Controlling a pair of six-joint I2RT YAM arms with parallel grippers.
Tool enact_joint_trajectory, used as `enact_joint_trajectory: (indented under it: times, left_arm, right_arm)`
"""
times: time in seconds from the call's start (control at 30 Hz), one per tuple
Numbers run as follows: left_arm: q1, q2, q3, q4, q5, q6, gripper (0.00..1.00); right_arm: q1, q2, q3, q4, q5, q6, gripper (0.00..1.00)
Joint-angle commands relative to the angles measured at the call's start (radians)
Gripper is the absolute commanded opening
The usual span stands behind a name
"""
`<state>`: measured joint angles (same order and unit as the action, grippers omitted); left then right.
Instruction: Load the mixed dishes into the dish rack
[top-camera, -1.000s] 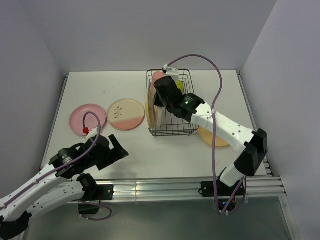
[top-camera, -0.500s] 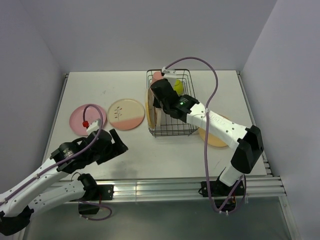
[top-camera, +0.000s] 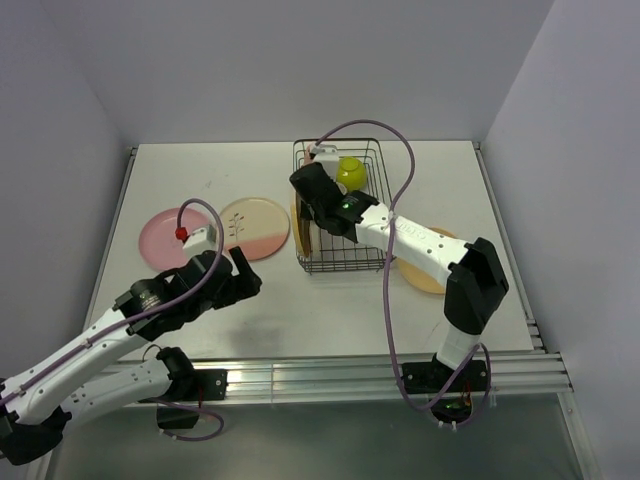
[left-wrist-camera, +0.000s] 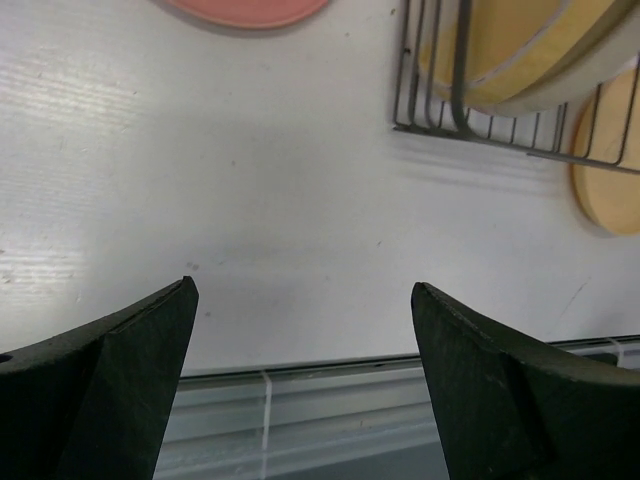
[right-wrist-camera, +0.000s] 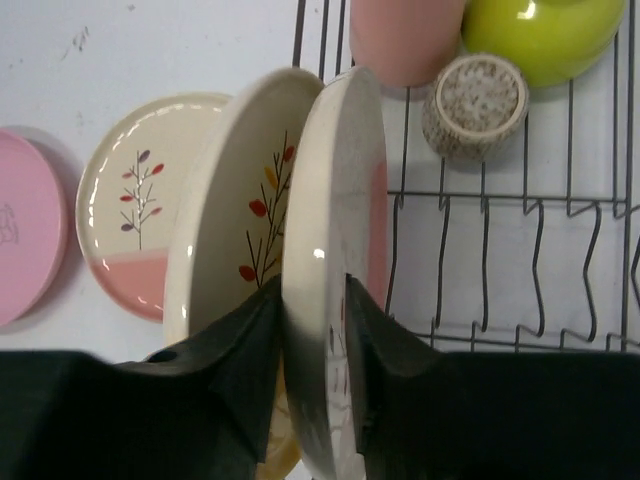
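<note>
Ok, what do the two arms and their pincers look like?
The left arm and right arm have white links and black joints. Each carries a purple cable; the left one's ends in a red connector. A green light glows on the right arm. The left pincer and right pincer have black wedge-shaped fingers.

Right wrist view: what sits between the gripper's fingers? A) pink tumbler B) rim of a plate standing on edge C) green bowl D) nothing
B: the right gripper is opening around the upright plate, while the bowl and tumbler sit farther back in the rack.
</note>
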<state>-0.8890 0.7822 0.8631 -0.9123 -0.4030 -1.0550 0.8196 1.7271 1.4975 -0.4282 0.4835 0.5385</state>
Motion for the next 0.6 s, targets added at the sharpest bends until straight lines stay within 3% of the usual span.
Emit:
enact_joint_trajectory:
  times: [0.0, 0.07, 0.23, 0.43, 0.57]
  left_arm:
    - [-0.002, 0.009, -0.007, 0.142, -0.034, -0.002, 0.95]
    - [-0.002, 0.034, -0.004, 0.158, -0.022, -0.039, 0.95]
    - [-0.002, 0.107, 0.027, 0.152, -0.005, -0.135, 0.93]
    - [0.053, 0.126, 0.044, 0.092, -0.03, -0.186, 0.9]
    - [0.253, 0.086, -0.025, 0.16, 0.074, -0.119, 0.85]
  right_arm:
    - [-0.01, -0.02, 0.053, 0.089, 0.018, -0.017, 0.39]
    - [-0.01, -0.018, 0.056, 0.085, 0.015, -0.028, 0.51]
    - [-0.011, -0.035, 0.072, 0.062, -0.005, -0.043, 0.66]
    - [-0.008, -0.11, 0.066, 0.052, -0.034, -0.048, 0.68]
    - [-0.005, -0.22, 0.046, 0.033, -0.037, -0.031, 0.68]
